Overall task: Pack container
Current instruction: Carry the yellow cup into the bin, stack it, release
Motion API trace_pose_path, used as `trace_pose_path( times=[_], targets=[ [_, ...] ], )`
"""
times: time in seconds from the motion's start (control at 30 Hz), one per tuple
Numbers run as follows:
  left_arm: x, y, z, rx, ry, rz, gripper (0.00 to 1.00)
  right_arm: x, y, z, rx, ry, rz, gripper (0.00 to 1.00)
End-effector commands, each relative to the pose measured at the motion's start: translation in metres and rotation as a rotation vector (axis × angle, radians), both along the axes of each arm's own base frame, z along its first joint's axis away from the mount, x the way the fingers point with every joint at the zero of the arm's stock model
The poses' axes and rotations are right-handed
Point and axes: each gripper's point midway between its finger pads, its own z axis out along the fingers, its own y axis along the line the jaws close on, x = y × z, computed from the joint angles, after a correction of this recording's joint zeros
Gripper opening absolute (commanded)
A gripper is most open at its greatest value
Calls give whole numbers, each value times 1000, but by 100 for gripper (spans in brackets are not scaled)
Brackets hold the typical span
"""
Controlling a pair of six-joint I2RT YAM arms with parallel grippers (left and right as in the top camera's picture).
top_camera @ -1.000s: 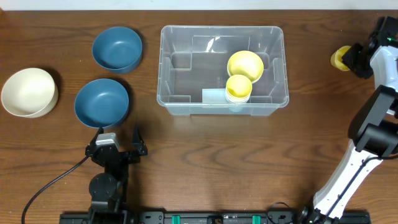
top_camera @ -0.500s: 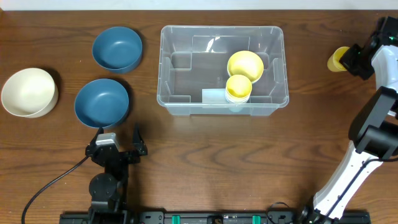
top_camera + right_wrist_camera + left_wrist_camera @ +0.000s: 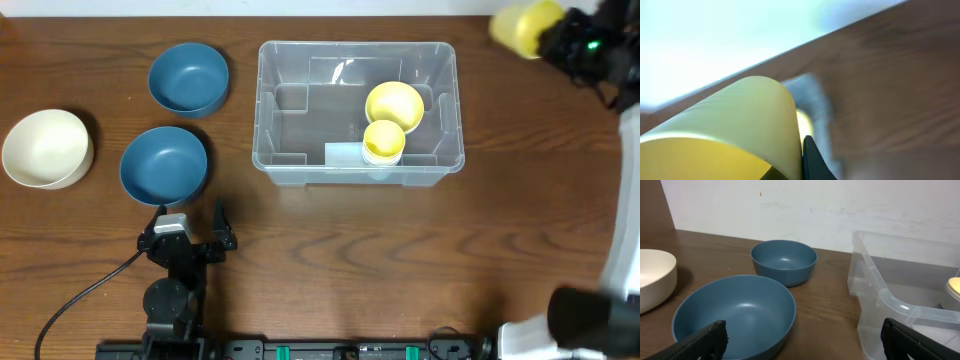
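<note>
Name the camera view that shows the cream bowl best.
Overhead: the cream bowl is whole, rim and inside. Left wrist catches only part, cropped at the frame's left edge. Right wrist shows none of it.

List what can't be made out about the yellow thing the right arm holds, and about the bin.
- Yellow item in the right pincer: overhead, motion blur smears both, so its shape is unclear.
- Same item, right wrist view: it fills the lower left of the frame, fairly sharp, but the bottom edge cuts it off.
- Container, left wrist view: the right edge cuts it off, so its contents are mostly unseen.
- Label, overhead: too small to read.
</note>
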Motion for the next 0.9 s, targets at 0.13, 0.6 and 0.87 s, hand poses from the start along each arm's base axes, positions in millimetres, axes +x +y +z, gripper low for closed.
trace_pose_path(
  times=[0.13,0.6,0.87],
  targets=[
    [-1,2,-18,8,51,15,98,-38,88,-40,-135,177,232,1],
    [-1,2,-18,8,51,15,98,-73,137,-94,-303,360,315,1],
    [-1,2,-18,8,51,15,98,-69,136,-139,-321,403,302,1]
  ],
)
